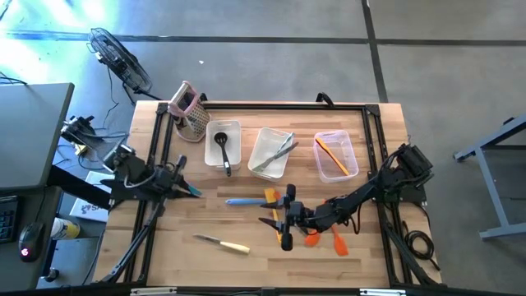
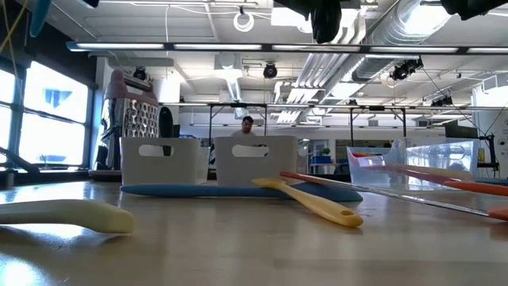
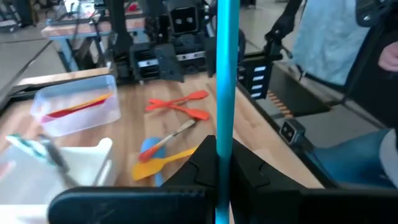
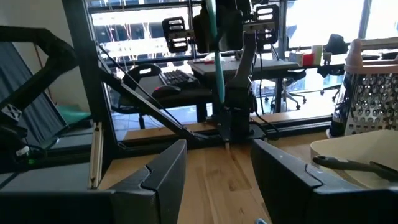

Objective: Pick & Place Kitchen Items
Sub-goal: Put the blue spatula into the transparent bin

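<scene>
Two white and one clear rectangular plastic bins (image 1: 336,154), one metal box grater with pink handle (image 1: 190,109), two orange silicone spatulas (image 1: 325,239), one blue spatula (image 1: 243,201), one yellow spatula (image 1: 272,197), one black ladle (image 1: 223,148)

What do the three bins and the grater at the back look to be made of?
The bins look like plastic, two opaque white and one clear: the table's wood and the utensil inside show through the clear one's walls. The grater looks like bare metal with a perforated, shiny face, topped by a pink handle, probably plastic.
</scene>
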